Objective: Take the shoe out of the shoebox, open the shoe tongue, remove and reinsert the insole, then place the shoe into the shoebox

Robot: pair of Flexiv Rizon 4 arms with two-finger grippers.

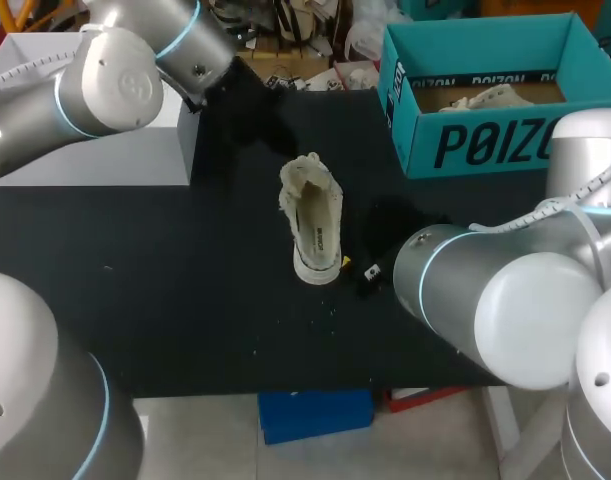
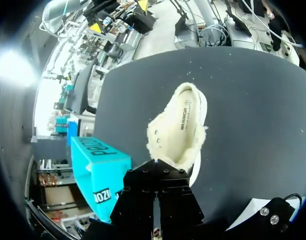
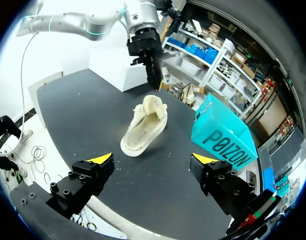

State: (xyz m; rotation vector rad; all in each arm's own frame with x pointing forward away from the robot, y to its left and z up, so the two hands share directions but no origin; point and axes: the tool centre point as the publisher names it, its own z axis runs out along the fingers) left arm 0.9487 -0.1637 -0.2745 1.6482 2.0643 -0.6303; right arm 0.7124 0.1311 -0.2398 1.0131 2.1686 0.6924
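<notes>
A white shoe (image 1: 313, 218) with fluffy lining stands on the black table (image 1: 165, 290), its mouth spread wide and the insole showing. The left wrist view has the shoe (image 2: 182, 129) just ahead of my left gripper (image 2: 155, 172), whose black fingers are shut on nothing. From the right wrist view, that left gripper (image 3: 151, 75) hangs above the far end of the shoe (image 3: 142, 125). My right gripper (image 3: 153, 160) is open, with the shoe ahead of its fingers and apart from them. In the head view it (image 1: 360, 268) sits just right of the heel. The teal shoebox (image 1: 485, 140) stands at the back right.
Inside the shoebox lie another pale shoe (image 1: 490, 97) and brown paper. A white block (image 1: 95, 150) stands at the back left of the table. The teal box (image 2: 100, 165) lies well to the right of my left gripper. Bare black table surrounds the shoe.
</notes>
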